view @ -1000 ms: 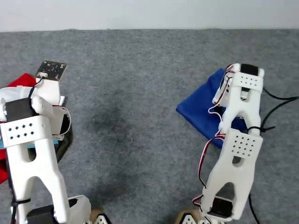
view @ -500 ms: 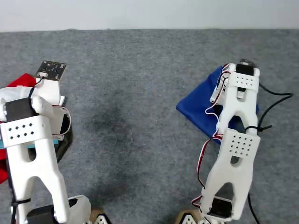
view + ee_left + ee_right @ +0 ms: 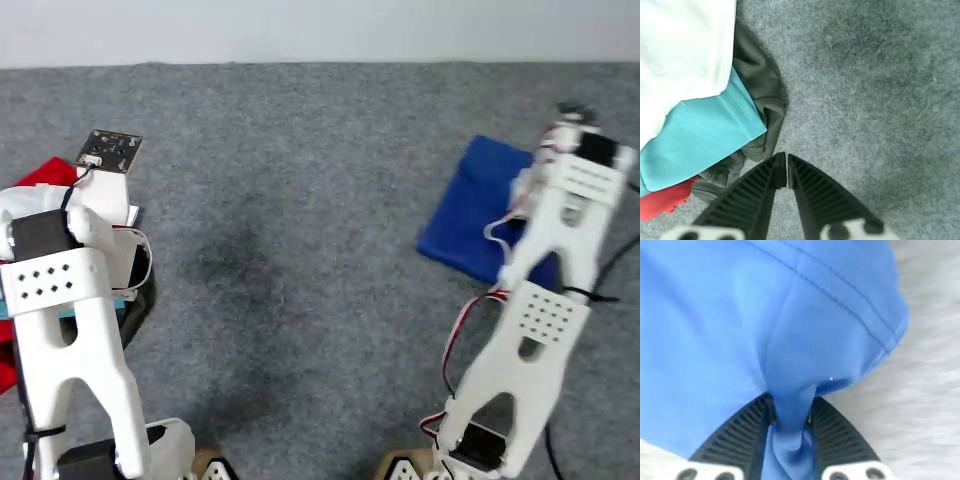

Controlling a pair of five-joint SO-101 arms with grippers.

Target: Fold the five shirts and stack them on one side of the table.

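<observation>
R end effector (image 3: 790,415) clamped on a pinch of blue shirt (image 3: 730,315) — rest of shirt spreads ahead of tips, on desk (image 3: 300,200). L end effector (image 3: 786,172) closed, empty — shirt pile (image 3: 700,135) just beside tips.

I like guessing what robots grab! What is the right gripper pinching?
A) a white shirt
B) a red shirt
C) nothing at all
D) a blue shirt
D: in the right wrist view, the right gripper has a bunched fold of the blue shirt squeezed between its black fingers.
</observation>
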